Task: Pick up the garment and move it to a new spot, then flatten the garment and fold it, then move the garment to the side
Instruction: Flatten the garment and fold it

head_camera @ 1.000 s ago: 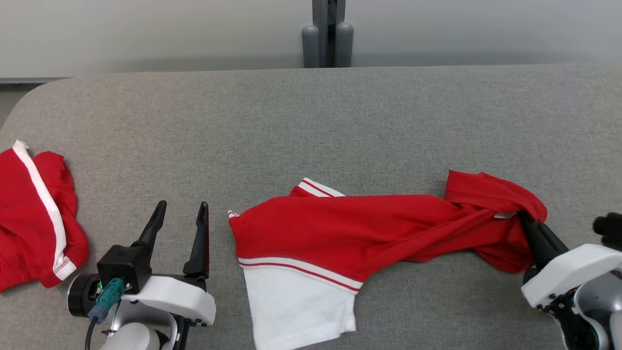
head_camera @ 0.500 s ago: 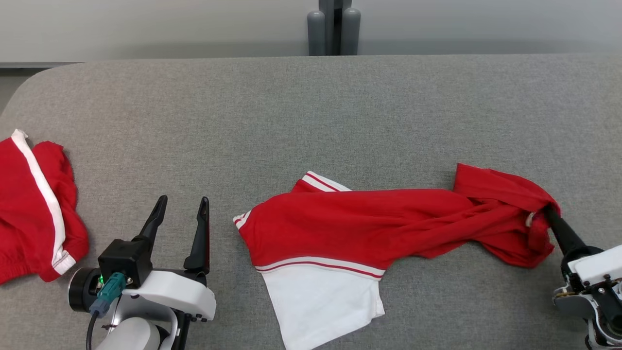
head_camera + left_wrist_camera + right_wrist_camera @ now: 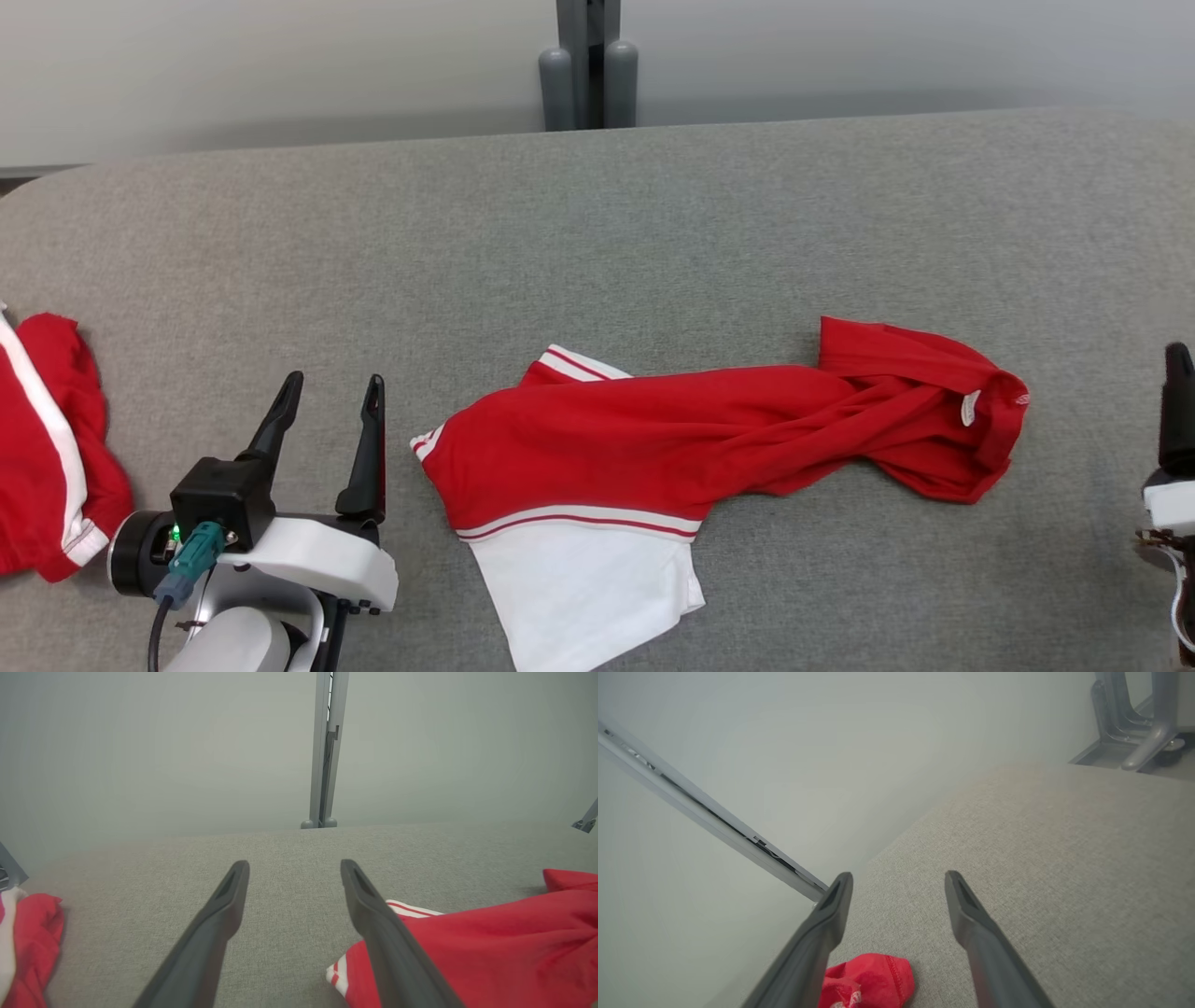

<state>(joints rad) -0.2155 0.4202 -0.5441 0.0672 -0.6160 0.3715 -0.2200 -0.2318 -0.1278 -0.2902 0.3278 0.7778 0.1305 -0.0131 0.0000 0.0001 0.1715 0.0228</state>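
1. One grey desk (image 3: pixel 653 215) carried everything.
2. The garment (image 3: pixel 653 439), red with a white panel, lay crumpled and stretched sideways across the desk's middle, its collar end toward the right.
3. A second red cloth (image 3: pixel 47 485) with a white stripe lay at the desk's left edge, well apart from it.
4. The left claw (image 3: pixel 334 379) stood open and empty, near the garment's left end, not touching it.
5. The right claw (image 3: pixel 899 876) gaped open too, holding nothing, clear of the collar end.
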